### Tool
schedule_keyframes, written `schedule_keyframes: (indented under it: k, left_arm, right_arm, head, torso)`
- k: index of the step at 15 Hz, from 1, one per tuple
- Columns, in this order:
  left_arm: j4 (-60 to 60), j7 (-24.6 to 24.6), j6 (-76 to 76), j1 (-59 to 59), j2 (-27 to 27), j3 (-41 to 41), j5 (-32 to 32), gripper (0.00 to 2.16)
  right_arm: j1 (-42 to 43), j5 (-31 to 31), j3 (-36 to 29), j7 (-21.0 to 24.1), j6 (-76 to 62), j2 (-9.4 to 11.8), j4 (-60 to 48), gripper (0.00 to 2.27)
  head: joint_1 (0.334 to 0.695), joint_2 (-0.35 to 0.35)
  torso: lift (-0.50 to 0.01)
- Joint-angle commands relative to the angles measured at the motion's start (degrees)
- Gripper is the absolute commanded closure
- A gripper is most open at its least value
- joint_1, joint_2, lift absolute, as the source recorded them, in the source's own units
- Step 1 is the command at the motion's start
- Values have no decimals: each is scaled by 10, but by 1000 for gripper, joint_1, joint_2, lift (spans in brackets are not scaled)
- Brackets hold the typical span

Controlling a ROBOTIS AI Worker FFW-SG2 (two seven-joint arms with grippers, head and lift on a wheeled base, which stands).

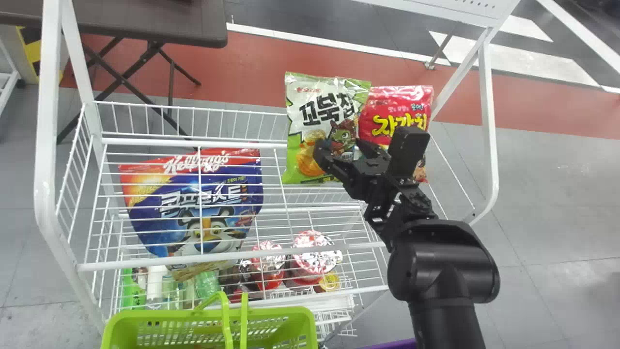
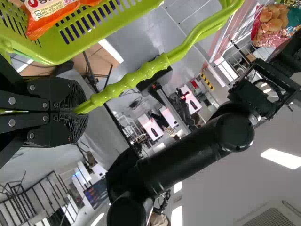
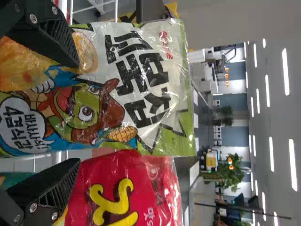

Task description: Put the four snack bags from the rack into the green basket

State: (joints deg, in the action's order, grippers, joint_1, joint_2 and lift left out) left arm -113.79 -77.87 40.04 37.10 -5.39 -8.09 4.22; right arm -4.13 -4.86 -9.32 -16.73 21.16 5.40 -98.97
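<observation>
Right gripper [image 1: 340, 148], jaws spread, faces a white-and-green foil bag [image 1: 310, 104] whose edge overlaps a red foil bag [image 1: 402, 104]; narrow gap leftward. Left gripper's [image 2: 77, 111] jaws pinch the green plastic basket handle [image 2: 115, 88].

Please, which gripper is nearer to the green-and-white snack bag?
Right. The right gripper is close in front of that bag, fingers apart; the left gripper is farther off, holding the basket handle.

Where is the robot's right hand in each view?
Head view: right hand just right of centre, in front of the green-and-white bag.
Left wrist view: farther off, past the basket handle, at the arm's end.
Right wrist view: close up, fingers parted at that same bag.
Shared landmark: a snack bag by the hand; which, in the left wrist view, I can't tell.
</observation>
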Motion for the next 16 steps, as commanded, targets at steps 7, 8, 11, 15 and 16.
schedule_keyframes:
  k: [7,8,11,15,16]
  left_arm:
    - [0,0,7,-8,-1,2,3,2027]
    - [0,1,9,-9,-1,2,3,2027]
    - [-3,1,12,-10,-1,2,3,2027]
    - [-3,4,14,-11,-1,12,4,2027]
    - [-3,5,14,-11,-1,15,6,2027]
  right_arm:
    - [-48,4,11,12,9,-3,-75,2196]
    - [-56,2,8,13,6,-3,-81,2199]
    - [-79,-10,-8,12,-8,-6,-107,2216]
    - [-163,-50,-27,11,2,-6,-215,2216]
    - [-191,-57,-32,8,24,-6,-254,2216]
  head:
    - [695,-350]
    - [695,-350]
    - [695,-350]
    - [695,-350]
    - [695,-350]
  torso:
    - [-7]
    - [-7]
    - [-7]
    - [-7]
    - [-7]
